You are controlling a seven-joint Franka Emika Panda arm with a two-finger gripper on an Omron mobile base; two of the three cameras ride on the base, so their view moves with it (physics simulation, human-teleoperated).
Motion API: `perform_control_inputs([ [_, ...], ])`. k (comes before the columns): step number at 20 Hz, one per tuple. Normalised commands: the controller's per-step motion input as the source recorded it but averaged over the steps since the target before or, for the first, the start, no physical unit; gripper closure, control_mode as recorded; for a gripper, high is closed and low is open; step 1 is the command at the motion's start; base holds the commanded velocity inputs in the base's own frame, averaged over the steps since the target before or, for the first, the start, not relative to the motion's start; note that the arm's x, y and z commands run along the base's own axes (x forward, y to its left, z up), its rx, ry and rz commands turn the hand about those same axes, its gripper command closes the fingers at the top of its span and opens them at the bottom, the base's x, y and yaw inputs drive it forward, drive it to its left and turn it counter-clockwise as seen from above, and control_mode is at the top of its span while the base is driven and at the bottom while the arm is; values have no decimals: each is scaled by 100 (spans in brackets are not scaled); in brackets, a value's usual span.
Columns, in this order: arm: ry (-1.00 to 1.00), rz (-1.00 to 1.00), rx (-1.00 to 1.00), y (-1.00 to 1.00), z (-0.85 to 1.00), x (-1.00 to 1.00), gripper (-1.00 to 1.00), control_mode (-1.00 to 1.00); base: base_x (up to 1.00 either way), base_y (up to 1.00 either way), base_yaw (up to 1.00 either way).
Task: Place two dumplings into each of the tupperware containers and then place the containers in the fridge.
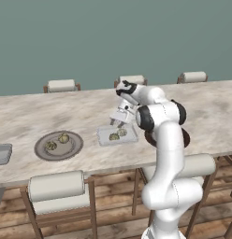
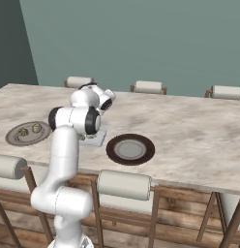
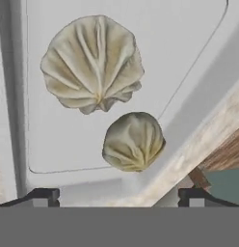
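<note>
A light-grey tupperware container (image 1: 102, 134) lies on the counter with two dumplings inside. In the hand view, the larger dumpling (image 3: 92, 62) rests on the container's floor (image 3: 189, 29) and the smaller dumpling (image 3: 133, 141) lies near its rim. My gripper (image 1: 119, 122) hovers just above this container, open, its fingertips (image 3: 42, 195) wide apart with nothing between them. Two more dumplings (image 1: 64, 138) sit on a round brown-rimmed plate (image 1: 43, 151) to the left. The arm hides most of the container (image 2: 97, 141) in the right base view.
A second grey container (image 1: 2, 154) is cut off by the left edge. An empty dark-rimmed plate (image 2: 130, 148) sits to the right of my arm. Stools (image 1: 57, 186) line the near side of the marble counter (image 1: 24, 112), and more stand along the far side.
</note>
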Motion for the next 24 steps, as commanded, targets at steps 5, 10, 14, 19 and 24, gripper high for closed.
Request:
perform_control_inputs([
  [5, -23, 1, 8, -51, 64, -56, -100, -100, 0, 0, 0],
  [10, -53, 6, 3, -84, 31, -100, -100, -100, 0, 0, 0],
  [14, -78, 0, 3, -58, 20, -100, -100, -100, 0, 0, 0],
  [19, -83, 0, 0, -19, 47, -98, -100, -100, 0, 0, 0],
  [24, -13, 5, -7, 7, 74, -23, -100, -100, 0, 0, 0],
])
